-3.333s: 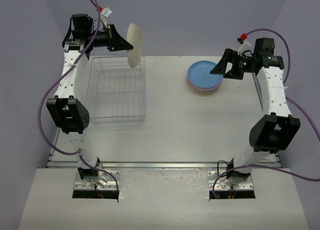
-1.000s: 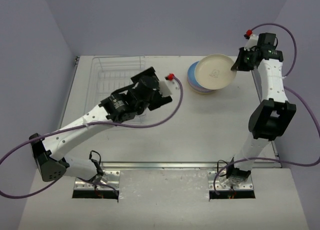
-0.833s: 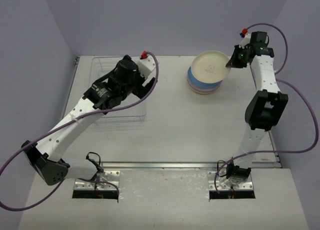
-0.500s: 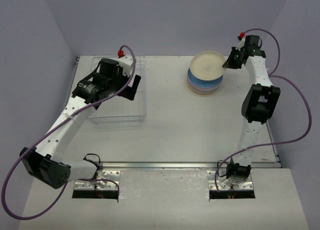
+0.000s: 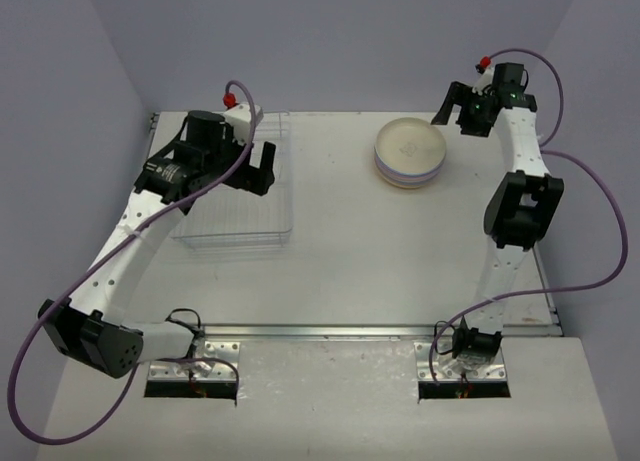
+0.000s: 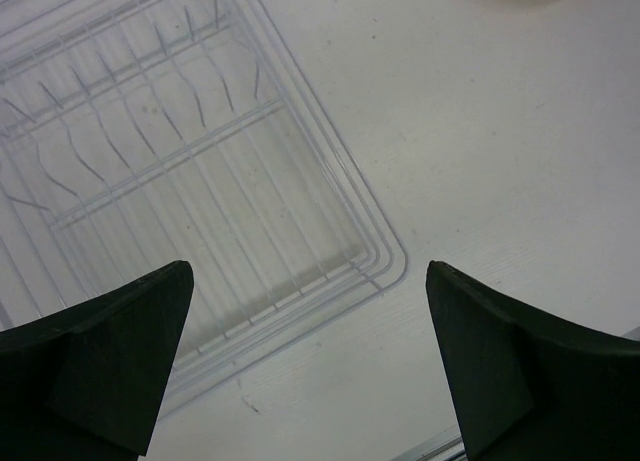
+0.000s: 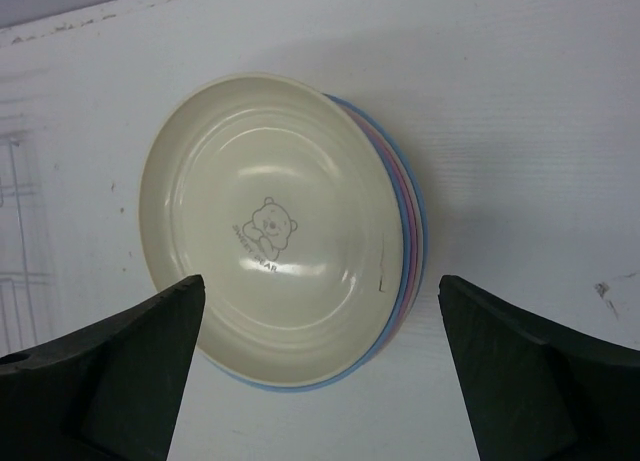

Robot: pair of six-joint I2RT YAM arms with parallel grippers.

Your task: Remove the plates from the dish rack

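The plates (image 5: 410,153) lie in one stack at the back right of the table, with a cream plate (image 7: 270,221) with a bear print on top and blue and pink rims under it. My right gripper (image 5: 455,111) hangs open just right of and above the stack, and the right wrist view shows nothing between its fingers (image 7: 320,361). The dish rack (image 5: 232,191) of thin wire stands at the back left with no plate in it. My left gripper (image 5: 262,169) hovers open over the rack's right side, empty in its own view (image 6: 310,371), above the rack corner (image 6: 370,271).
The table's white top (image 5: 400,261) spreads between rack and stack. Purple walls close in the back and both sides. A metal rail (image 5: 330,331) runs along the near edge, with both arm bases below it.
My right gripper has opened and let go of the cream plate, which now lies flat on the stack. My left arm has swung back left over the rack.
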